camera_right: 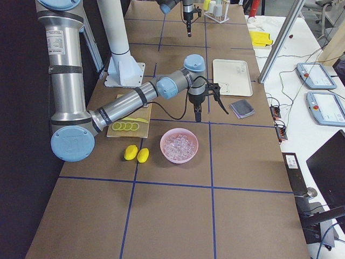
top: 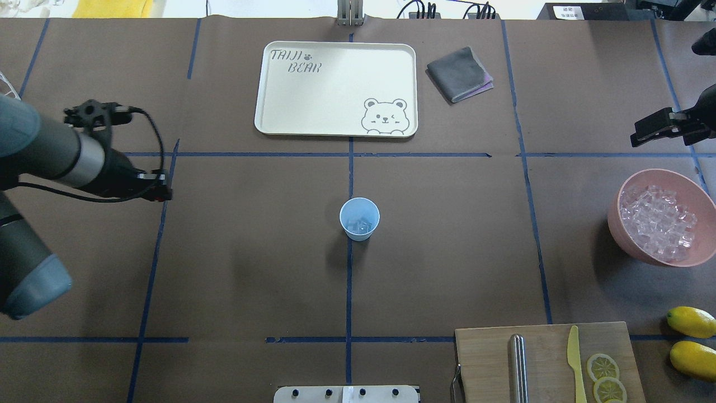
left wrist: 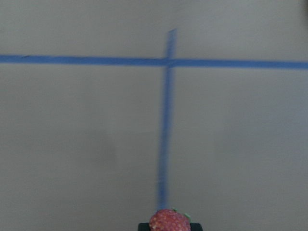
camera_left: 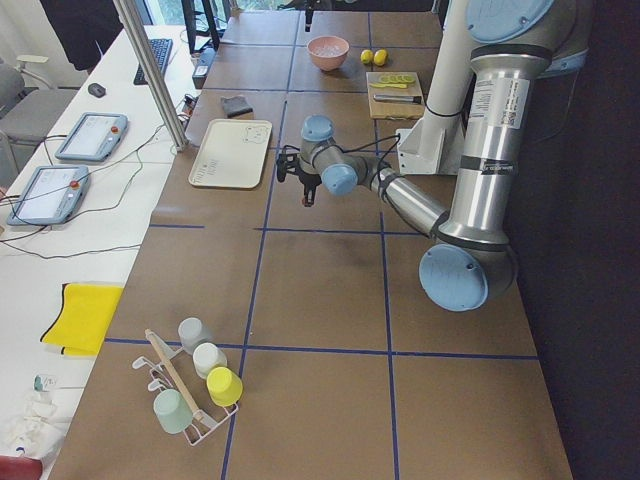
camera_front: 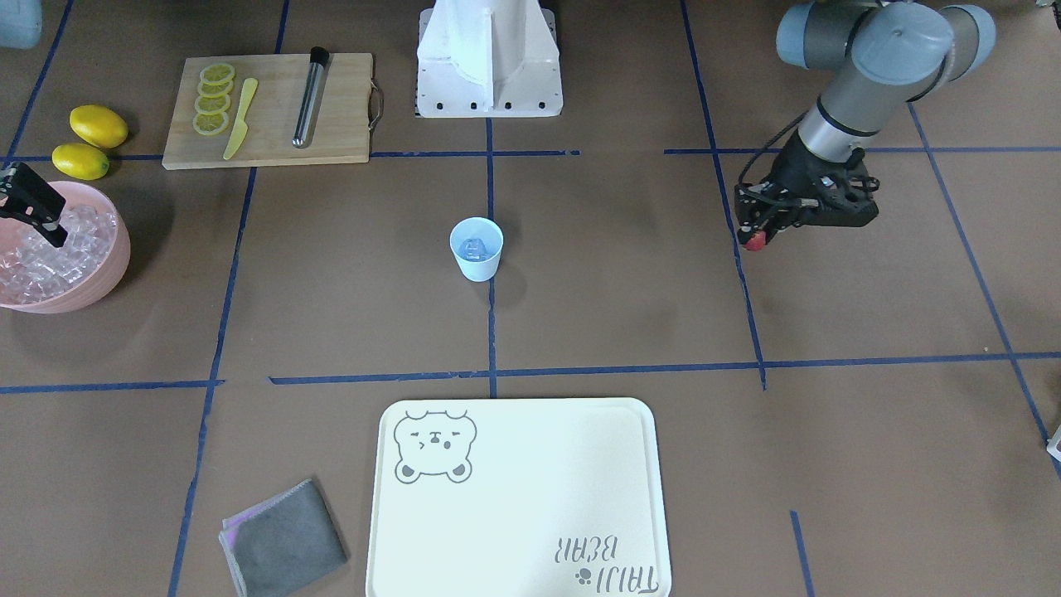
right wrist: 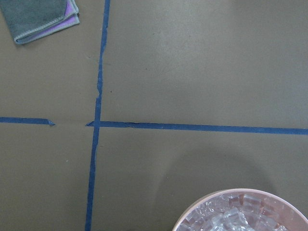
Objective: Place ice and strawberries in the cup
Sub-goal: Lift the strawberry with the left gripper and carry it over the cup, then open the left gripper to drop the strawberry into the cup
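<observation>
- Cup [top: 359, 219] stands alone at the middle of the overhead frame on the brown table [top: 240, 268], with bare paper on every side; a few cubes of ice [top: 358, 226] lie in its bottom.
- Tray [top: 335, 89], top centre, lies well apart from it.
- Cutting board [top: 486, 358], lower right, is cut off by the bottom edge.
- Pink bowl [top: 626, 243], at the right edge, is heaped with more cubes.
- Right gripper [top: 637, 137], just above the bowl in the frame, is cropped by the right edge; how far its jaws stand apart cannot be told.
- Left gripper [top: 165, 193], far left and well apart from the cup, is closed on the strawberry [left wrist: 169, 221], which the wrist view's bottom edge cuts off.
</observation>
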Robot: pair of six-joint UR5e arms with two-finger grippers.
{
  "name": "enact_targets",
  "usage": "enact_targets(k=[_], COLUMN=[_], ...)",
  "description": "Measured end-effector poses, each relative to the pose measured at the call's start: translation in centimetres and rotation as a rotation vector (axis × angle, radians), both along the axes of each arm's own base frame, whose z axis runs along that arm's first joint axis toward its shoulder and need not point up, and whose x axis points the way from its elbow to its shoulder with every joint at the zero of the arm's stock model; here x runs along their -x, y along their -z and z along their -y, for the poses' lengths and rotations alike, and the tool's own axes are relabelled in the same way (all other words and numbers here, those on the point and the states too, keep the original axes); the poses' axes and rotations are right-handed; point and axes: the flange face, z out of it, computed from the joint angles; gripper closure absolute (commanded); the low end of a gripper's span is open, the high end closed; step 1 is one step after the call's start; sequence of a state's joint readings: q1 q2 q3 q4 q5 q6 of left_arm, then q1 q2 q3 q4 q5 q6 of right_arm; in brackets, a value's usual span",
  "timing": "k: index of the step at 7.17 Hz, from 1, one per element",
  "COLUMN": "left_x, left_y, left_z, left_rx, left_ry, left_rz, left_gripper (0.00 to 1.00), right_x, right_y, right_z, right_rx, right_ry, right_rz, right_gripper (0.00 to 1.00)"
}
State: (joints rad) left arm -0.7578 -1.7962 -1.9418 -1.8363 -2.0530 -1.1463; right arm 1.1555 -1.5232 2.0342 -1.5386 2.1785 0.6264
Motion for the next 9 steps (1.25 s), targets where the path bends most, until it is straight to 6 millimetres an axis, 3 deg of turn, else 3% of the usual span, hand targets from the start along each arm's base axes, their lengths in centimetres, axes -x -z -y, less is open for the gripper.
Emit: enact_targets(k=[2, 3, 4, 7, 8, 9], left_x=[-8.5, -11.2, -13.3, -18.8, -20.2, -21.5], left_y=[12.0, 15.4, 17.6, 21.7, 21.8, 21.7], left_z=[-2.4, -4.0, -4.9, -3.4, -2.6, -1.9], left_rx=[0.077, 0.073, 0.058, 0.036, 0.026, 0.018], left_ry=[-0.045, -0.045, -0.045, -0.049, -0.051, -0.053], left_rz=[-0.012, -0.004, -0.003, -0.013, -0.023, -0.027], left_gripper=[1.00, 1.00, 1.00, 0.97, 0.93, 0.78], right_x=[-0.1, -0.1, -0.1, -0.1, -0.1, -0.1], right_y=[-0.1, -0.1, -0.1, 0.0, 0.0, 0.1], right_z=[0.0, 0.0, -0.1, -0.1, -0.1, -0.1], right_rx=[0.002, 0.003, 0.003, 0.002, 0.000, -0.002], right_ry=[-0.001, -0.001, -0.001, -0.001, -0.002, -0.002], right_rz=[-0.001, 0.000, 0.000, 0.001, 0.001, 0.001], right_gripper=[0.01, 0.01, 0.01, 0.01, 0.01, 0.01])
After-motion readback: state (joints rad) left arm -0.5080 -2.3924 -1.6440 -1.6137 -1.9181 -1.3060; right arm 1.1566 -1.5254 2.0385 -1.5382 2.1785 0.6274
